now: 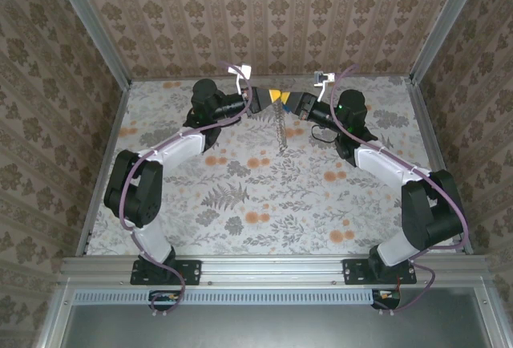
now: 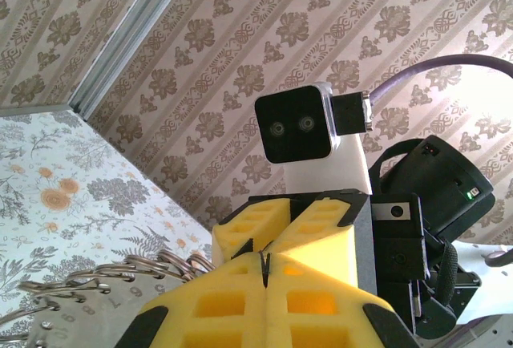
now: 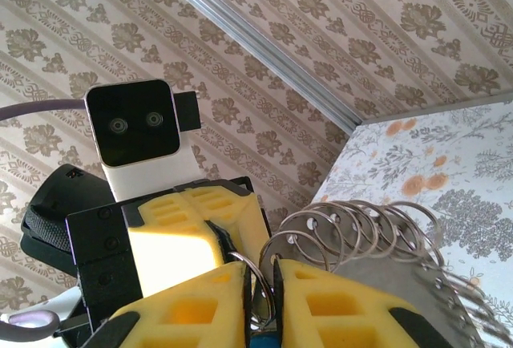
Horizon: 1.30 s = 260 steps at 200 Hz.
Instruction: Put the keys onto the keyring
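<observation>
Threading step: keyring point(image 3: 353, 228) clamped in right gripper point(image 3: 260, 268) jaws; left gripper point(image 2: 263, 261) jaws together; keys point(image 3: 260, 338) to be aligned with ring next.

In the top external view the keys point(image 1: 282, 108) are reduced to a blue speck where the arms meet, too small for blades to be made out. The links of the hanging keyring point(image 1: 281, 131) cannot be resolved. In the left wrist view the left gripper point(image 2: 264, 264) is cut off at 6 o'clock, and whatever lies between its pressed-together pads is hidden. The flat metal piece point(image 2: 88, 316) at 8 o'clock is blurred and cropped, but stamped digits can be made out on it. In the right wrist view the blue head is cropped at 6 o'clock between the pads of the right gripper point(image 3: 260, 284), and the blades are hidden.
</observation>
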Each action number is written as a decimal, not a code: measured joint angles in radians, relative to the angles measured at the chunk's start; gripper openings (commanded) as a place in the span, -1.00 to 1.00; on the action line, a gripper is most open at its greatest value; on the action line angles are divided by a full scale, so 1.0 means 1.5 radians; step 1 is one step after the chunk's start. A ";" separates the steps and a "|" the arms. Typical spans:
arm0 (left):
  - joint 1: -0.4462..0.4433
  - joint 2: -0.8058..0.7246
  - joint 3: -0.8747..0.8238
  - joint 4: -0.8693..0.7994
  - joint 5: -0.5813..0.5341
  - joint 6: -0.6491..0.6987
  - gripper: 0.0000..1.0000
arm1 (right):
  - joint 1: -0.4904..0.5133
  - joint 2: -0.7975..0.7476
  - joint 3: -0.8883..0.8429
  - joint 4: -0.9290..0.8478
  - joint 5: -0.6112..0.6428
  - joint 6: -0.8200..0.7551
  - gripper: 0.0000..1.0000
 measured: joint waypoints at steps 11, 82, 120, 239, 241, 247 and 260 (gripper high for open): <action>0.000 0.000 0.000 0.000 -0.005 -0.002 -1.00 | 0.000 0.001 0.002 0.002 -0.002 0.000 -0.80; 0.004 0.000 0.000 0.001 -0.013 -0.005 -1.00 | -0.005 0.004 0.004 0.015 -0.011 0.012 -1.00; 0.009 0.000 0.000 -0.003 -0.005 -0.004 -0.64 | -0.013 0.005 0.019 -0.017 -0.042 -0.020 -1.00; 0.100 -0.046 0.121 -0.352 0.143 0.237 -0.29 | -0.042 0.105 0.252 -0.388 -0.230 -0.298 -1.00; 0.100 -0.046 0.124 -0.359 0.146 0.241 -0.29 | -0.043 0.108 0.257 -0.392 -0.235 -0.301 -1.00; 0.100 -0.045 0.135 -0.386 0.156 0.260 -0.30 | -0.043 0.116 0.268 -0.403 -0.246 -0.307 -1.00; 0.100 -0.042 0.157 -0.432 0.173 0.294 -0.34 | -0.046 0.131 0.288 -0.426 -0.267 -0.320 -1.00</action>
